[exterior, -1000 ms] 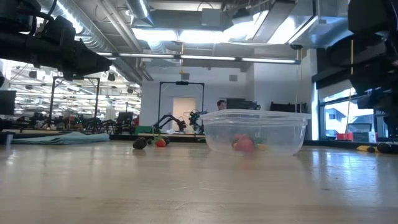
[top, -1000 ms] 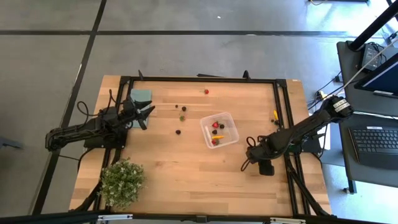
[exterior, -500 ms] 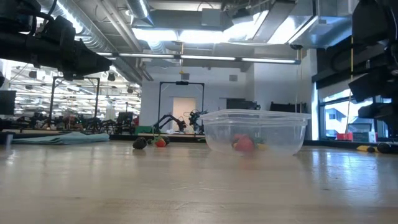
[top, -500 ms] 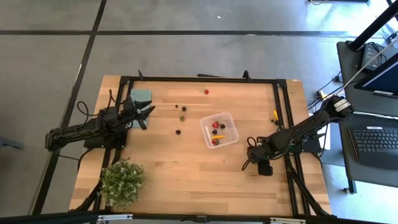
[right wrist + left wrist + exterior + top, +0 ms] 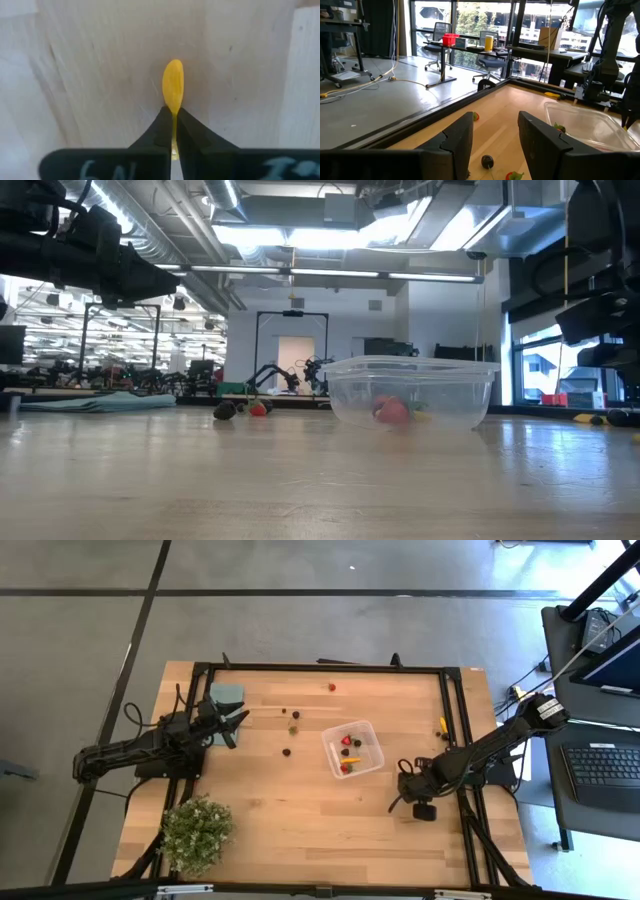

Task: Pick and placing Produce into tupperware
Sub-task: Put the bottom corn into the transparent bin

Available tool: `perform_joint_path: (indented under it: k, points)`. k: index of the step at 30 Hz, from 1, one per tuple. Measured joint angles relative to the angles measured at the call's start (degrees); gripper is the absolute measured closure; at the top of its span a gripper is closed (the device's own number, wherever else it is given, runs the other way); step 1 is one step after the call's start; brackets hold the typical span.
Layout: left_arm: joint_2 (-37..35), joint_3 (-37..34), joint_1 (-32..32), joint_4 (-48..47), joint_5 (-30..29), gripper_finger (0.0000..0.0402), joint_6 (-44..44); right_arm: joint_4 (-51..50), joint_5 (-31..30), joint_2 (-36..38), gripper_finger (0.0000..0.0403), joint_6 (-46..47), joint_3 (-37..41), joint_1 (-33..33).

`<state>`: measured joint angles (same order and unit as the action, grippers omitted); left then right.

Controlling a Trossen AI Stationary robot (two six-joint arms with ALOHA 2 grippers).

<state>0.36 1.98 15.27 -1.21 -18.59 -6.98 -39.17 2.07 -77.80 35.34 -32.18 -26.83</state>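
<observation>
right gripper (image 5: 173, 131): pinched on thin end of yellow elongated produce piece (image 5: 173, 86), above bare wood beside tupperware (image 5: 353, 748)
handling: likely light, stiff, slick; grip nearer middle
left gripper (image 5: 492, 137): fingers apart, parked by teal pad (image 5: 227, 693)

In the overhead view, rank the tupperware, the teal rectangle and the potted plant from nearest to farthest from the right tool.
From the right tool, nearest first:
1. Tupperware, mid-table, just left of it.
2. Potted plant, near-left corner.
3. Teal rectangle, far left, beside the left arm.
</observation>
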Motion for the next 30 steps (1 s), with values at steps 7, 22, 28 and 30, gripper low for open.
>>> perform_joint_path:
  k: [7, 22, 28, 30]
  points:
    - [0.0, 0.0, 0.0, -0.02, 0.02, 0.0253, -0.2, 0.46, -1.1, -0.26, 0.0388, -2.34, -5.89, 2.84]
    - [0.0, 0.01, 0.0, -0.01, 0.02, 0.0253, -0.13, 0.82, -4.6, -0.11, 0.0389, -24.63, -37.06, 21.67]
    - [0.01, 0.01, -0.01, -0.01, 0.02, 0.0253, -0.15, 1.2, -8.8, -0.38, 0.039, -26.35, -42.14, 30.21]
    - [0.0, 0.02, -0.01, -0.01, 0.02, 0.0253, -0.15, 0.94, -8.82, -0.73, 0.039, -25.13, -41.58, 32.54]
